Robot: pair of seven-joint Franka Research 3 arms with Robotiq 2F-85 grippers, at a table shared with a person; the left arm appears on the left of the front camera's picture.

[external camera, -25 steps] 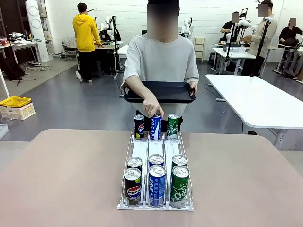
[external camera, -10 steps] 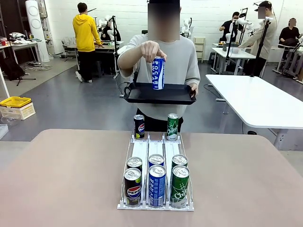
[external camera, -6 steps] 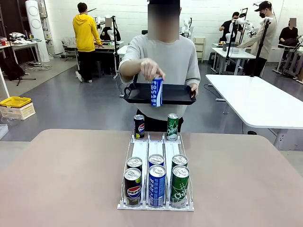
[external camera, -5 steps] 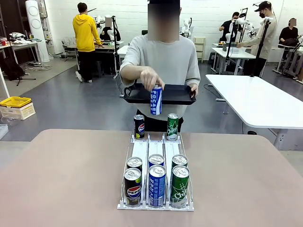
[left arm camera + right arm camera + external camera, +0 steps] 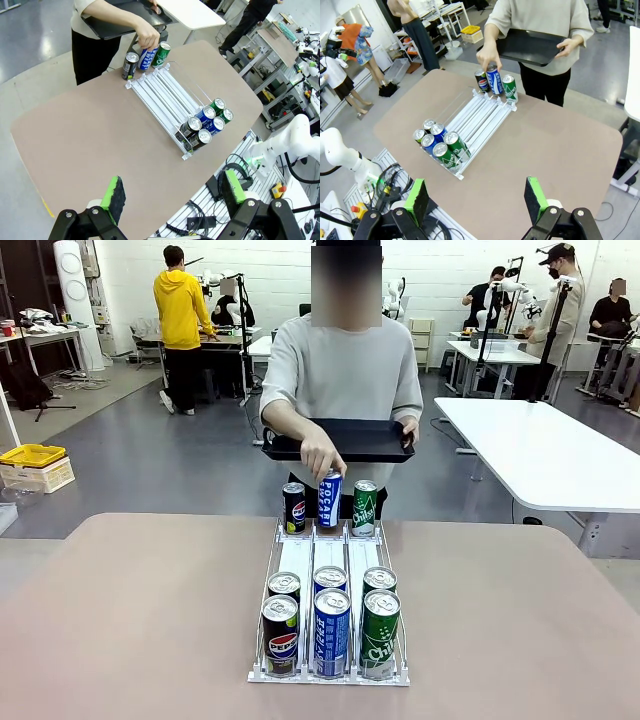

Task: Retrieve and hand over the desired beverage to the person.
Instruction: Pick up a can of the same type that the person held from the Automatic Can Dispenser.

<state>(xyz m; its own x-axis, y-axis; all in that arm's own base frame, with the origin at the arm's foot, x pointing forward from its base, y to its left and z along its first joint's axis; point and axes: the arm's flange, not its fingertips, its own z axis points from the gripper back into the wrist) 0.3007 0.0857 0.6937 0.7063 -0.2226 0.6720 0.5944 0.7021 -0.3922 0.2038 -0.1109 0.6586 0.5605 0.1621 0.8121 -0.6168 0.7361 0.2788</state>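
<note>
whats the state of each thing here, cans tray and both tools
blue and white tall can: tilted, top gripped by the person's hand, at the white slotted rack's far end
black flat plastic tray: held by the person's other hand
six near-end cans: upright, untouched
left tool: open, empty
right tool: open, empty
</note>
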